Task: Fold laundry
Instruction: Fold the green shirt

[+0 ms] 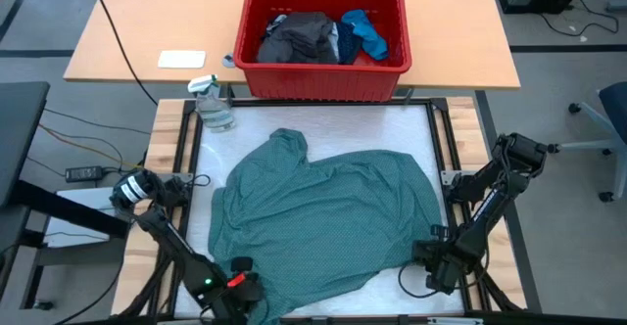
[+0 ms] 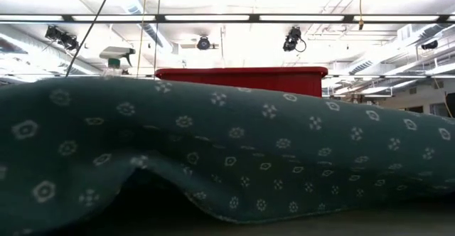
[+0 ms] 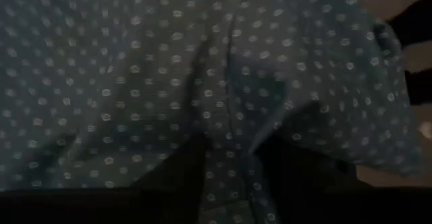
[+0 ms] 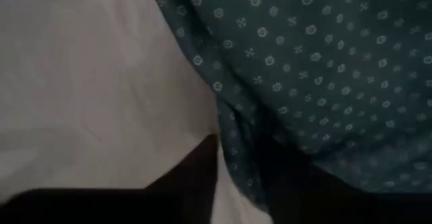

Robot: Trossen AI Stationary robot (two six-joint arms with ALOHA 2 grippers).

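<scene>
At the table's near edge we have both grippers on the teal shirt, spread across the middle: left gripper and right gripper each pinch hem cloth between narrowed fingers. Grasp step; next likely needs an even lift.

Both arms reach low at the near edge, left gripper and right gripper each pinching cloth.

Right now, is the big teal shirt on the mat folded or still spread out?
Spread out, not folded. The teal shirt lies open and rumpled in a single layer across most of the white mat, with no neat fold lines visible.
</scene>
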